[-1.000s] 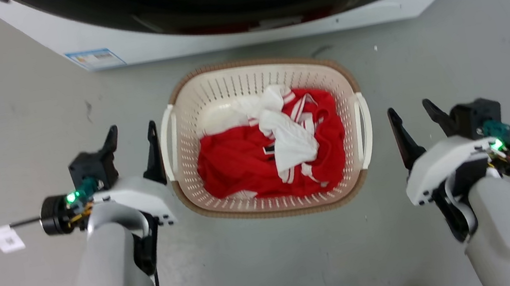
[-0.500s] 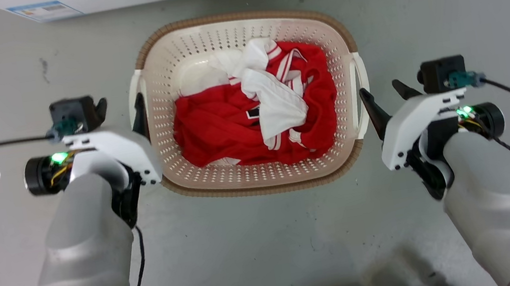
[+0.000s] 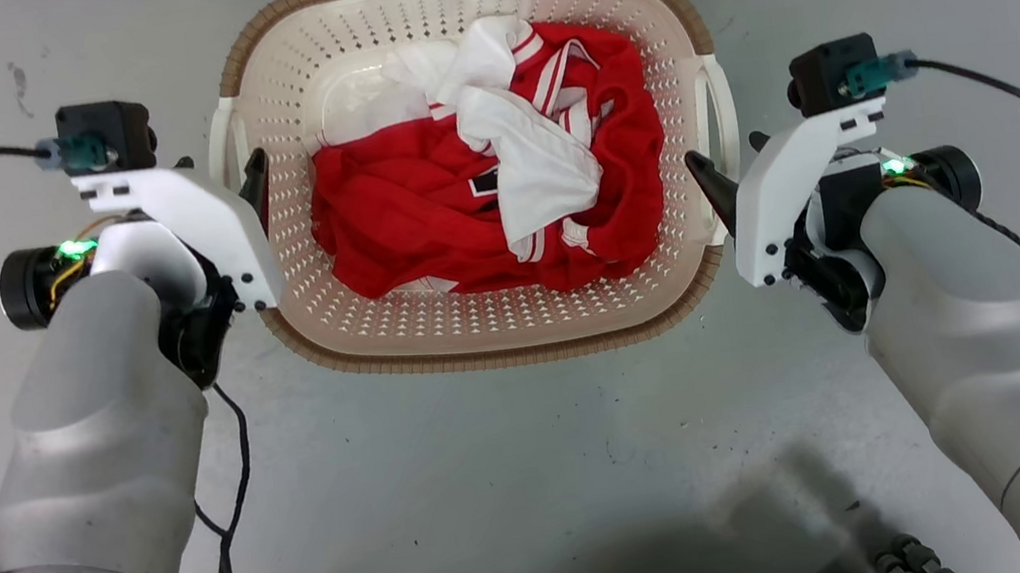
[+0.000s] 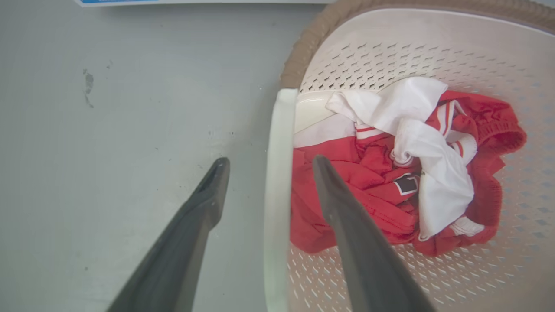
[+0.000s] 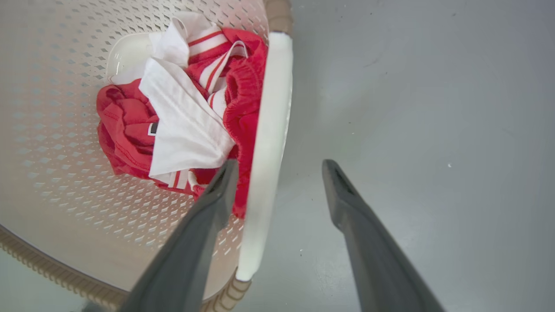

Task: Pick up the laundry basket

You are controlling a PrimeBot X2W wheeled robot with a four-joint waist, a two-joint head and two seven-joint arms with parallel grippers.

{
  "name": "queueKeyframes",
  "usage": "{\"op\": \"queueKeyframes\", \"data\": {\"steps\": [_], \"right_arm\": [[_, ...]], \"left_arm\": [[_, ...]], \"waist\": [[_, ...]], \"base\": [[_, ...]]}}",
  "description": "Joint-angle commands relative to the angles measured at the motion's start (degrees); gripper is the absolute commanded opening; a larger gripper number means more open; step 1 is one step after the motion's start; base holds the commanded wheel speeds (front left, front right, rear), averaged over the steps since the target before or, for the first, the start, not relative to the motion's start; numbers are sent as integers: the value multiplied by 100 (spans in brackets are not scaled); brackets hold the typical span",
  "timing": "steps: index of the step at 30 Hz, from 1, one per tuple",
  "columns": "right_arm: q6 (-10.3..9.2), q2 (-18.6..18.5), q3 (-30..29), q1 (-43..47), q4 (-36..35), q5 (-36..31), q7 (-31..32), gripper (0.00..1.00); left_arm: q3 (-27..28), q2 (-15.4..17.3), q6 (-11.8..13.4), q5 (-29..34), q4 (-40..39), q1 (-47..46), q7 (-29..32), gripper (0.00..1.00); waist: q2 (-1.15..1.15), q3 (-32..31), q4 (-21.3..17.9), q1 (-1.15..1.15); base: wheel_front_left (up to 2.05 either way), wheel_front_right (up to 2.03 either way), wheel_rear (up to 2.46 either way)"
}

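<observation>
At either short end of the laundry basket [image 3: 500,357], both claws stood spread and empty. The left gripper [image 4: 269,161] held its two dark fingers apart across the left handle [image 4: 277,182], one finger out over the floor [image 4: 108,151], the other inside the wall above a red garment [image 4: 373,164]. The right gripper [image 5: 281,164] mirrored it at the right handle [image 5: 266,130], inner finger over the clothes, outer finger over grey floor. Neither claw had closed, and whether any finger touched plastic could not be told.

The basket sat on the floor directly ahead of the robot, between the two forearms, its long axis running left to right across the body and each white handle lying fore and aft at one end. Each arm looked as near to its own handle as the other, so the lift appeared to turn on both pairs of fingers pinching those bars together and rising level.

The wrist views gave the straddle plainly, handle between fingers. From the head camera the white wrist housings covered much of the fingers, but that view gave the whole oval and its brown woven rim, with a white garment [image 3: 545,180] heaped on the red. The left wrist view also caught a strip of white appliance [image 4: 217,1] beyond the basket's far left corner.
</observation>
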Motion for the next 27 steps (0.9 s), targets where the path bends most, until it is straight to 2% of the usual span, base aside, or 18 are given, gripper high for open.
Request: {"op": "queueKeyframes", "data": {"steps": [1,9,10,11,12,27], "right_arm": [[-4,6,31,-107,48,68,34,100],[-4,5,335,-454,345,396,235,100],[-4,5,363,-505,381,422,228,100],[-4,4,380,-521,408,485,268,49],[-4,5,409,-527,418,538,282,0],[9,15,1018,-530,477,1145,307,0]], "left_arm": [[-51,23,-8,-64,-10,-91,43,100],[-645,137,-9,-549,-12,-411,402,100],[-708,142,-9,-595,1,-437,434,84],[-770,137,-9,-646,13,-447,452,36],[-819,123,-9,-708,33,-464,479,0],[-1509,110,-2,-1438,247,-474,644,0]], "waist": [[0,52,15,-1],[0,230,85,-1],[0,248,90,-1],[0,262,100,-1],[0,272,111,-1],[0,86,109,-1]], "base": [[0,0,0],[0,0,0],[0,0,0],[0,0,0],[0,0,0],[0,0,0]]}}
